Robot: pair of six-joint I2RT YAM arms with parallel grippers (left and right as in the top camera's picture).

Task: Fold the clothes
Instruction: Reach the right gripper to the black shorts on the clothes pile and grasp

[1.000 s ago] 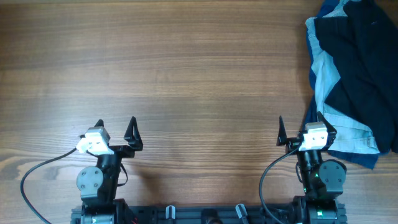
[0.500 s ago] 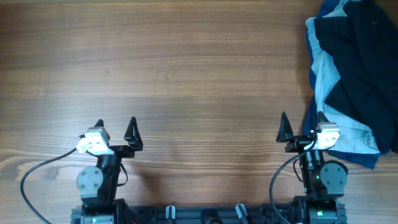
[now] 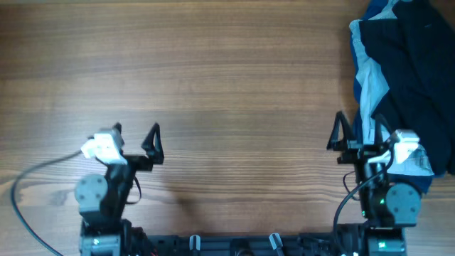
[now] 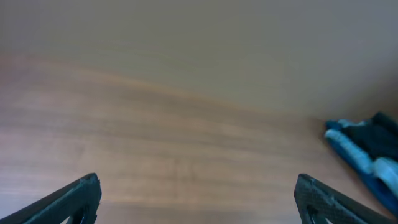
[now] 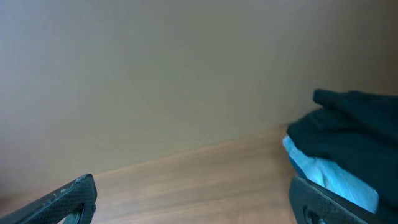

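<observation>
both pairs of jaws stand wide apart and hold nothing. the left gripper [image 3: 135, 134] hangs over bare wood at the near left of the table [image 3: 227, 71], well apart from the clothes. in its wrist view its fingers [image 4: 78, 196] frame only wood grain, with the pile a small patch off to the right. the right gripper [image 3: 359, 134] sits at the near right, its outer finger over the near-left edge of the pile; it is well above the cloth, not touching it.

the clothes [image 3: 409, 78] lie heaped at the far right of the table and run out of the overhead view. a dark garment [image 3: 416, 71], navy or black, we cannot say which, lies on top. the light-blue denim shorts [image 3: 370, 89] show along its left side and at the near end.

we judge all of it soft, light and limp, so it will sag and trail when lifted. the denim should be somewhat stiffer, with firmer seams. we would pinch at a hem or waistband, taking one garment's edge only, lest the layers drag together.

the heap's long axis runs from the far edge toward the robot. it is too crumpled for us to tell which way any waistband or leg points.
</observation>
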